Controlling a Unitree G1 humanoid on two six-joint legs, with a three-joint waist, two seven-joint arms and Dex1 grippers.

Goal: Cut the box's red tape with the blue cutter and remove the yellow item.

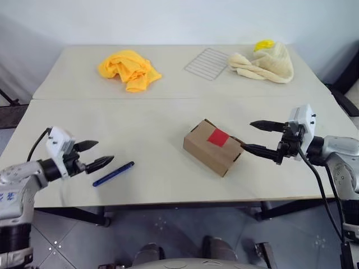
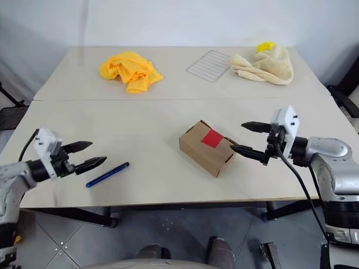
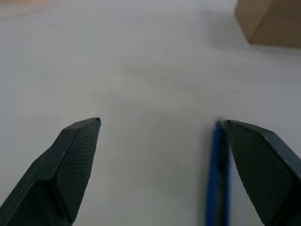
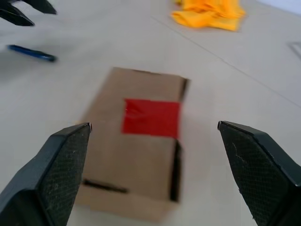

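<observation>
- A small brown cardboard box point(image 1: 213, 147) is seen lying on the pale table point(image 1: 146, 129), near the front edge and right of the middle.
- A square of red tape point(image 1: 218, 137) is stuck on the box's upper face, across the seam of its flaps; the flaps are lying shut.
- The blue cutter point(image 1: 113, 174) is laid flat on the table, well to the left of the box, its length running diagonally.
- The left gripper point(image 1: 93, 154) is held just beside the cutter, its two black fingers spread apart and nothing between them; in the left wrist view the cutter point(image 3: 217, 179) is shown just inside one finger.
- The right gripper point(image 1: 262, 138) is held just right of the box, fingers wide apart and empty, pointing toward it.
- At the far side of the table are placed a crumpled orange-yellow cloth point(image 1: 129, 69), a wire rack point(image 1: 206, 63) and a cream towel point(image 1: 263, 65) with a bright yellow rounded piece point(image 1: 263, 45) behind it.
</observation>
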